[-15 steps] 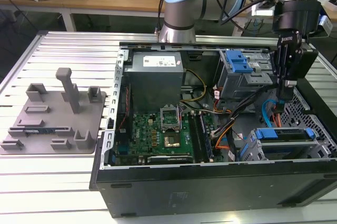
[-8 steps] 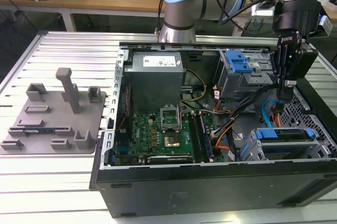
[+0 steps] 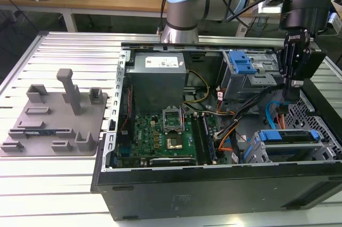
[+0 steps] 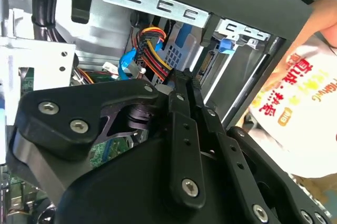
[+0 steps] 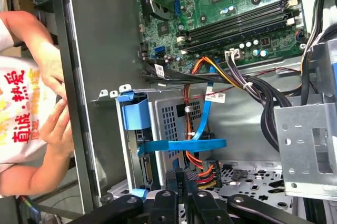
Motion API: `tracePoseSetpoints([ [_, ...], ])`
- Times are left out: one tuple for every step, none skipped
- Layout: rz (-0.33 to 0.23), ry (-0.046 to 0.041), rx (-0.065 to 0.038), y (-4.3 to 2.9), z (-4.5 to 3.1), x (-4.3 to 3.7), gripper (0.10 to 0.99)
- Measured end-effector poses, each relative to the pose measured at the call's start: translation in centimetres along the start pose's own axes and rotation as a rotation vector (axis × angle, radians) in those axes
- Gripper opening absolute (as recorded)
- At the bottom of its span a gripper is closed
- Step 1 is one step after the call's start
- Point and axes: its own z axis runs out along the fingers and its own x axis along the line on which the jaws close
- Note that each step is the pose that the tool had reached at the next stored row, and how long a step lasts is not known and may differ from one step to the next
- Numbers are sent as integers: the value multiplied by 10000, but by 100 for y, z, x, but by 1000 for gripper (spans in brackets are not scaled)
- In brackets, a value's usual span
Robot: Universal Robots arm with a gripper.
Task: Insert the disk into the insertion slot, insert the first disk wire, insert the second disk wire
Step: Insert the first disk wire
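Jaws: the jaws [image 5: 183, 175] look drawn together, with just a small gap left and most likely something thin held. They hang low inside the computer case [image 3: 214, 184], just beside the coloured wire bundle [image 5: 202, 167].
Disk: the disk [image 3: 291, 148] sits in its blue frame inside the slot cage [image 5: 168, 121], at the exterior view's right, below the jaws.
Wires nearby: a flat blue wire [image 5: 184, 145] lies across the cage face, close to the bundle's plug.
Risk, wires: I judge the jaws could snag or kink the blue wire, because it crosses right where they work.
Risk, plug: a plug pushed in crooked could jam or bend its contacts.
Risk, person: a hand [image 5: 52, 124] is close to the case wall; I'd worry a wide swing of the arm could strike it.
Count: one arm, one pair of jaws, one disk, two cages (the other cage [image 3: 243, 72] carries a blue latch), one blue wire, one coloured bundle, one person, one grey tray [image 3: 53, 123] on the tabletop [image 3: 32, 184].
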Motion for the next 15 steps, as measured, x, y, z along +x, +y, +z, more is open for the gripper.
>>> tracePoseSetpoints([
  [-1,-189,-25,-5,11,33,169],
  [-2,-354,-47,-9,20,63,169],
  [-3,-533,-71,-14,29,103,169],
  [-4,-611,-81,-17,33,121,169],
  [-4,-688,-92,-19,37,140,169],
  [-5,-787,-106,-24,44,176,169],
  [-6,-869,-117,-31,59,218,169],
  [-6,-926,-125,-35,72,254,169],
  [-7,-989,-133,-43,94,306,169],
  [-7,-1020,-138,-49,121,352,169],
  [-7,-1046,-141,-56,152,403,169],
  [-7,-1072,-145,-62,180,447,169],
  [-7,-1089,-147,-67,199,478,169],
  [-7,-1119,-151,-71,220,511,169],
  [-9,-1229,-166,-77,245,548,169],
])
